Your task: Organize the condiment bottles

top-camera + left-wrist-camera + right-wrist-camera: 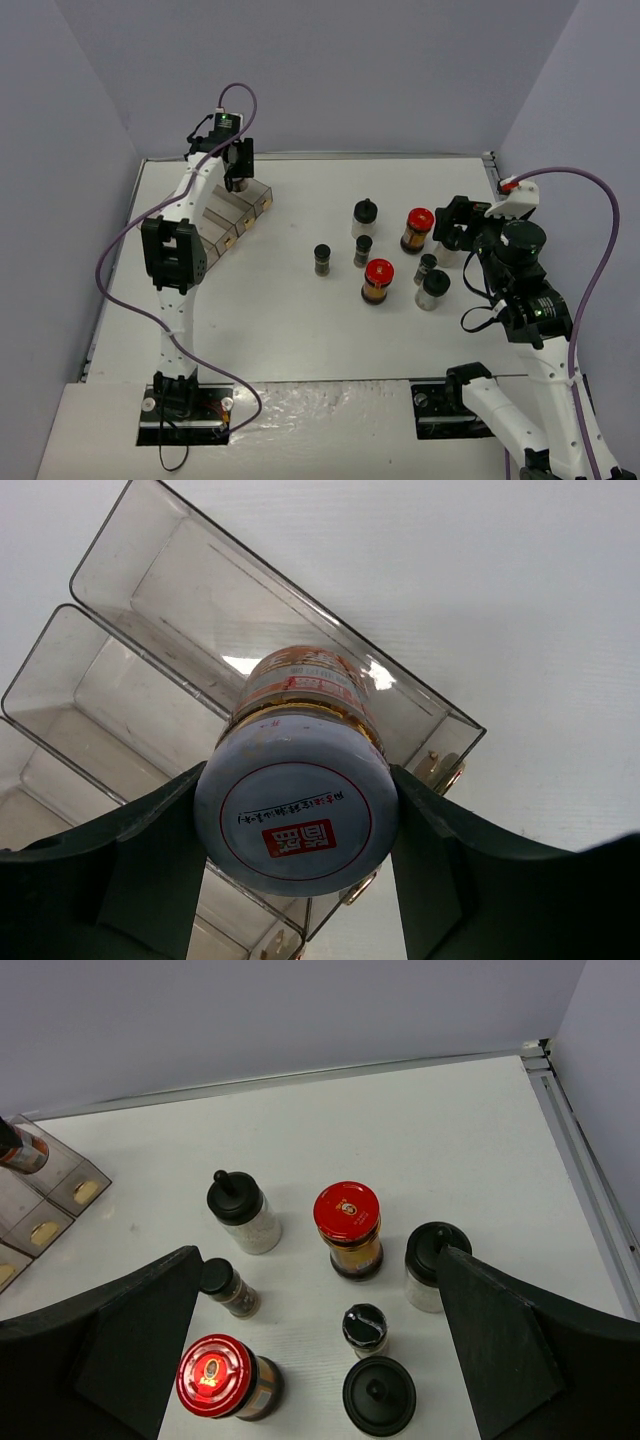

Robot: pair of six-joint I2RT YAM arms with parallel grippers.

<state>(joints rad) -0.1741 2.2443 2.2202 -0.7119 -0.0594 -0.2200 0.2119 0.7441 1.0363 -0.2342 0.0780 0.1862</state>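
Left wrist: left gripper pinches jar, perhaps over tray edge; right gripper spread.

Overhead rear overview, wrist close-ups, tray in all.

- Left arm — white links, black joint housings, purple cable looping toward the left edge.
- Right arm, lower right — same white/black build; purple cable, red connector at its end.
- Fingers: broad, matte, dark green-black wedges.
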